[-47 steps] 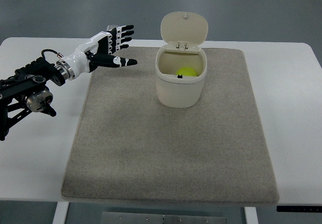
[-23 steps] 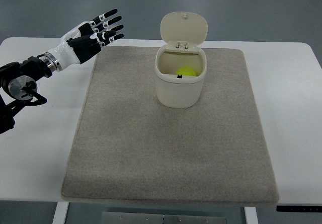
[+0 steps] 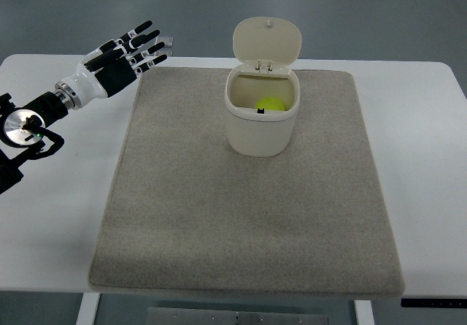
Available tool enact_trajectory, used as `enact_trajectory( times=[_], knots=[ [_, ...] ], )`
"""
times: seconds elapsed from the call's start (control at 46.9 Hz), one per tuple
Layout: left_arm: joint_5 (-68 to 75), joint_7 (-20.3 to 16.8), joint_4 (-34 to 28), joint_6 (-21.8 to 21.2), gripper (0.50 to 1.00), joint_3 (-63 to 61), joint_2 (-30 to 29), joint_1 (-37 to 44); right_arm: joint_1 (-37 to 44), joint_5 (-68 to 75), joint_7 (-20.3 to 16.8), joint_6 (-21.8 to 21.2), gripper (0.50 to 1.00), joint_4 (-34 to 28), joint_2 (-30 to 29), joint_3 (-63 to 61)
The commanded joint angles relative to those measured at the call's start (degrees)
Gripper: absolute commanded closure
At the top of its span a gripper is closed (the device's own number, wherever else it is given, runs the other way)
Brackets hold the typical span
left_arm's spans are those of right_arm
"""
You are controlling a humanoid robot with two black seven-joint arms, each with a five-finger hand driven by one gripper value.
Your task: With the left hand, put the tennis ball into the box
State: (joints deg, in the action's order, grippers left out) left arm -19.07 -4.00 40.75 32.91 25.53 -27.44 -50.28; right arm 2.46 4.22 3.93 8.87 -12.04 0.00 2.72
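Observation:
A yellow-green tennis ball (image 3: 271,104) lies inside the cream box (image 3: 261,131), which stands on the grey mat with its hinged lid (image 3: 267,41) tipped up at the back. My left hand (image 3: 124,55) hovers over the mat's far left corner, well to the left of the box. Its black and white fingers (image 3: 143,41) are spread flat and hold nothing. The arm (image 3: 33,120) comes in from the left edge over the white table.
The grey mat (image 3: 248,215) covers most of the white table (image 3: 430,164). The table's front edge runs along the bottom of the view, with a metal frame below it.
My left hand has drawn back to the left and slightly away from the box, and its fingers have stayed open. The ball stays in the box.

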Motion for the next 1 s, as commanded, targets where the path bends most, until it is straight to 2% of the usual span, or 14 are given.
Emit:
enact_trajectory(
  times=[0.0, 0.981],
  knots=[
    [0.1, 0.0, 0.0, 0.2, 0.508, 0.6, -0.1, 0.1, 0.0, 0.0, 0.0, 0.0, 0.599, 0.0, 0.0, 0.0],
    [1.0, -0.1, -0.2, 0.4, 0.508, 0.7, -0.2, 0.6, 0.0, 0.2, -0.1, -0.6, 0.597, -0.9, 0.0, -0.2]
  ],
)
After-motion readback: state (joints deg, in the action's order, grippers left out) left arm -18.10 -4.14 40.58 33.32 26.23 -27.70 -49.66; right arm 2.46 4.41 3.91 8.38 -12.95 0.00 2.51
